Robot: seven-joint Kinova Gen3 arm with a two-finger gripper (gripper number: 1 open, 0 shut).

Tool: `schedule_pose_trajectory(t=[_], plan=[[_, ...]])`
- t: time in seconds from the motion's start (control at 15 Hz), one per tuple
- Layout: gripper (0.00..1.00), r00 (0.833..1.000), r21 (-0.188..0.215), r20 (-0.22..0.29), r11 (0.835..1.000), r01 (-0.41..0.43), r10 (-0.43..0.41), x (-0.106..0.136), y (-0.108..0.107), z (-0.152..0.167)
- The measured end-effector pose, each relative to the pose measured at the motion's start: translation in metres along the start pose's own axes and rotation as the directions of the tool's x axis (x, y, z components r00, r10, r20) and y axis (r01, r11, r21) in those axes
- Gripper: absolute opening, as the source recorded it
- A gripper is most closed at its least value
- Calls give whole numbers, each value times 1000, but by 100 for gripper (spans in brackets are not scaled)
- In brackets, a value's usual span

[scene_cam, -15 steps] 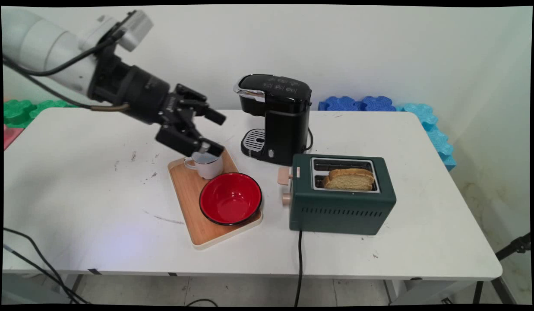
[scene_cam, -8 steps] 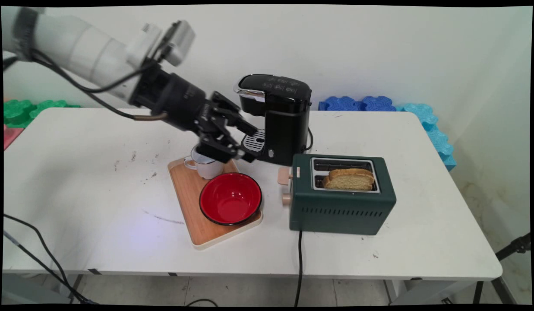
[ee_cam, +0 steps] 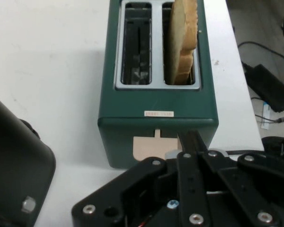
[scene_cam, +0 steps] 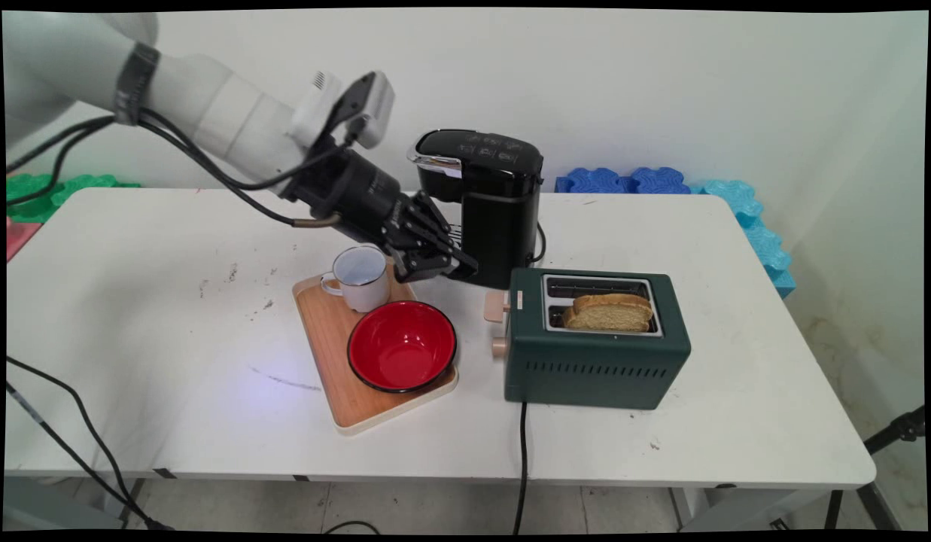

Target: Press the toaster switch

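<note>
Arm entered from upper left, reaching down across the desk [scene_cam: 134, 301]. Jaws clenched, fingers drawn together to one narrow tip, nothing held between them.

Main view: jaws hung over the far right corner of the wooden tray [scene_cam: 326, 339], between the white mug [scene_cam: 360, 277] and the base of the black coffee machine [scene_cam: 484, 203]. They hid the machine's drip grate in part. The tip pointed down and to the right. Whether it touched the coffee machine could not be told.

Mug stood upright at the tray's far end, handle to the left, just beside the jaws. Red bowl [scene_cam: 402, 346] sat on the tray's near right part, close to the mug.

Green toaster [scene_cam: 597, 354] stood right of the tray and in front of the coffee machine, clear of the jaws. Its beige lever [scene_cam: 497, 306] faced the tray, with a small round knob [scene_cam: 499, 347] below it. Bread slices [scene_cam: 610, 312] stood in the near slot; the far slot showed bare wire. A black cord [scene_cam: 522, 452] ran from the toaster over the desk's near edge.

Hand view: camera looked along the jaws at the toaster's [ee_cam: 156, 94] lever end. The lever [ee_cam: 149, 147] lay just past the fingertip. Bread [ee_cam: 182, 42] appeared in the right slot. Coffee machine [ee_cam: 14, 175] filled the lower left.

Blue foam mats [scene_cam: 623, 181] and green ones [scene_cam: 36, 192] lay against the wall.
</note>
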Motion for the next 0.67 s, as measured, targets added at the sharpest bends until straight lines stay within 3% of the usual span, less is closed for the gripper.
schedule_pose_trajectory(t=[0.67], plan=[[0, 998, -44, 42, 998, -41, 43, -8, -10, 43]])
